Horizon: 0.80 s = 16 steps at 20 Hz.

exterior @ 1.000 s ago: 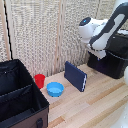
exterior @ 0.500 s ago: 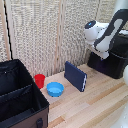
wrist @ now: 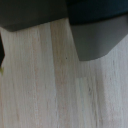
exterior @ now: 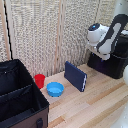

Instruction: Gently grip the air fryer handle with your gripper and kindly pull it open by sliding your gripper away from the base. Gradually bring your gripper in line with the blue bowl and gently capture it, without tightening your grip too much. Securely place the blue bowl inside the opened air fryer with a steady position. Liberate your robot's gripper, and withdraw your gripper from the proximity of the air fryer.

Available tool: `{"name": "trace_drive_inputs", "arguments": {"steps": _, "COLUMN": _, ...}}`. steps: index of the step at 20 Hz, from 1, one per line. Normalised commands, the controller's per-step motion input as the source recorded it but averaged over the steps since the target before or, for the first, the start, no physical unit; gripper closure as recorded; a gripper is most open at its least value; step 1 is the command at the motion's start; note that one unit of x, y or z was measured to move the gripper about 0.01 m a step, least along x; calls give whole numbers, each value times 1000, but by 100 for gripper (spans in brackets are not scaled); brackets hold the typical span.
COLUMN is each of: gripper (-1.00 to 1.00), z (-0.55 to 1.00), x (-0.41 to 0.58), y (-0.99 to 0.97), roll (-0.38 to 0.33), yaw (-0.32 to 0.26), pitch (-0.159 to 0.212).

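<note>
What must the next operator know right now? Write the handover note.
Gripper: near the air fryer at the exterior view's right; jaws hidden, state unknown, no sign it holds anything.
Blue bowl: on the wooden table, beside the red cup, near the black case.
Done: nothing confirmed; whether the drawer is open cannot be told.
Left: pull drawer open, grasp bowl, place inside, release, withdraw.

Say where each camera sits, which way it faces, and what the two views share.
Exterior view: off the arm, raised, looking down across the wooden table at the blue bowl, red cup, dark-blue slab, black fabric case and air fryer; the white arm shows, its fingers hidden.
Wrist view: on the wrist, facing down at the table planks with a blurred dark body close by; no fingers clearly show.
Shared: the light wooden table; probably the air fryer.
</note>
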Motion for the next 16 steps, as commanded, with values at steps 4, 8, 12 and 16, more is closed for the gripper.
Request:
{"name": "trace_drive_inputs", "arguments": {"steps": 4, "gripper": -100, "z": -45, "x": -90, "y": -176, "roll": -160, "yaw": 246, "pitch": 110}}
{"name": "trace_drive_inputs", "arguments": {"steps": 8, "gripper": -100, "z": 13, "x": -251, "y": -315, "roll": -25, "yaw": 53, "pitch": 349}}
{"name": "trace_drive_inputs", "arguments": {"steps": 12, "gripper": -100, "z": 42, "x": 61, "y": -449, "roll": 30, "yaw": 7, "pitch": 291}}
{"name": "trace_drive_inputs", "arguments": {"steps": 16, "gripper": 100, "z": 0, "x": 164, "y": -275, "roll": 23, "yaw": 0, "pitch": 66}}
